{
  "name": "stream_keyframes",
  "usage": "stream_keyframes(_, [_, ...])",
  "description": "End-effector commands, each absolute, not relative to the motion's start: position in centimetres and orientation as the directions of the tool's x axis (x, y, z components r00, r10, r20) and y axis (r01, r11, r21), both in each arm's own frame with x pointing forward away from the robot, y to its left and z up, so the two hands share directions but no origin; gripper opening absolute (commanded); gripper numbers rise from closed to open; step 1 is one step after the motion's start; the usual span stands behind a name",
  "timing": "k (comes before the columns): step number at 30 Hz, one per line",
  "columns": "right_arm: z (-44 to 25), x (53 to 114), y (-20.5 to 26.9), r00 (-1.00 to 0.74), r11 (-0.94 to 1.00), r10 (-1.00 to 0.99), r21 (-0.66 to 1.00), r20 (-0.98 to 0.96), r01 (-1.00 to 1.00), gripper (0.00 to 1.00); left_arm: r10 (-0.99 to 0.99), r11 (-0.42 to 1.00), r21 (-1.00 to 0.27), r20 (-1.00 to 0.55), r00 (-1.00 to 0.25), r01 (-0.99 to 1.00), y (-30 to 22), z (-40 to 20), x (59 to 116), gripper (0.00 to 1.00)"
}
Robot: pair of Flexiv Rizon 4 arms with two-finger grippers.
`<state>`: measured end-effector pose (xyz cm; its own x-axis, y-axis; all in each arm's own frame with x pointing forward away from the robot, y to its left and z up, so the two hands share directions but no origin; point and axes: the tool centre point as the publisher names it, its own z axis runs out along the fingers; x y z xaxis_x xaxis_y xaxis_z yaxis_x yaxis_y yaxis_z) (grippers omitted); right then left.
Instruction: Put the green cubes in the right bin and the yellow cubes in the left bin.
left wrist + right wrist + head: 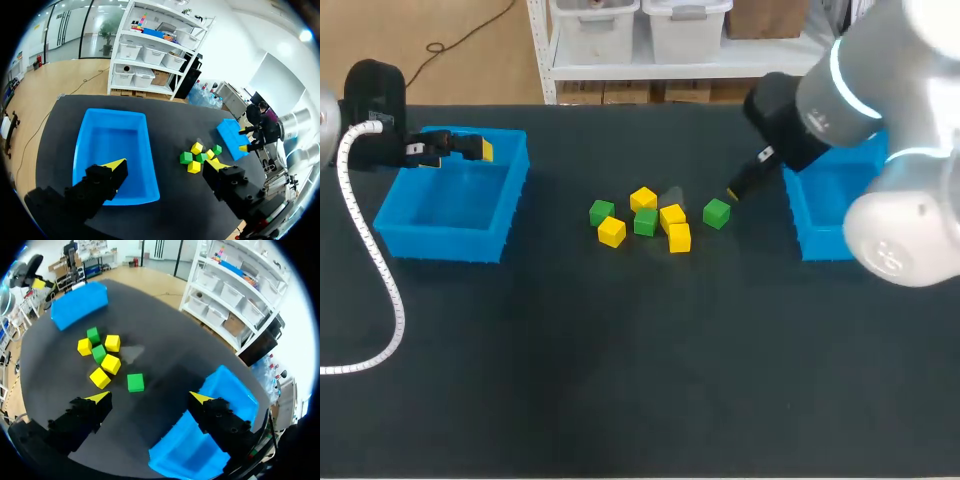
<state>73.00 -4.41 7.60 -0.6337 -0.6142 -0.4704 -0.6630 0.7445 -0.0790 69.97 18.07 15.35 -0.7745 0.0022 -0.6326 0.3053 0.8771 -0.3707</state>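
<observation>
Three green cubes (602, 212) (645, 222) (716, 213) and several yellow cubes (643, 199) lie in a loose cluster mid-table. My left gripper (470, 148) hangs open and holds nothing, over the far rim of the left blue bin (455, 215). In its wrist view the left gripper (165, 167) spans that bin's (112, 145) near corner, with the cluster (197, 157) farther off. My right gripper (735, 190) hovers open just right of the rightmost green cube, beside the right bin (820, 235). From the right wrist, that green cube (135, 382) lies just ahead of the open, unloaded gripper (150, 397).
Both bins look empty inside. The right bin (227, 385) sits close beside my right gripper's finger (200, 399); the left bin (79, 304) is far across the table. A white cable (380, 280) trails from my left arm over the table's left side.
</observation>
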Motion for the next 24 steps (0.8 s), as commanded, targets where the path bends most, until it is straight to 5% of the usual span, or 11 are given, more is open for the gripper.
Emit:
stream_keyframes(1, [5.7,73.8,-3.1,-0.643,0.742,-0.627,-0.085,-0.439,-0.665,1.0,0.001,0.87,-0.379,-0.639,-0.769,0.316,18.3,15.1,70.0,1.0])
stream_keyframes(24, [1.7,74.5,-0.5,-0.649,0.705,-0.667,-0.027,-0.366,-0.709,1.0,0.001,0.87,-0.379,-0.639,-0.769,0.316,18.3,15.1,70.0,1.0])
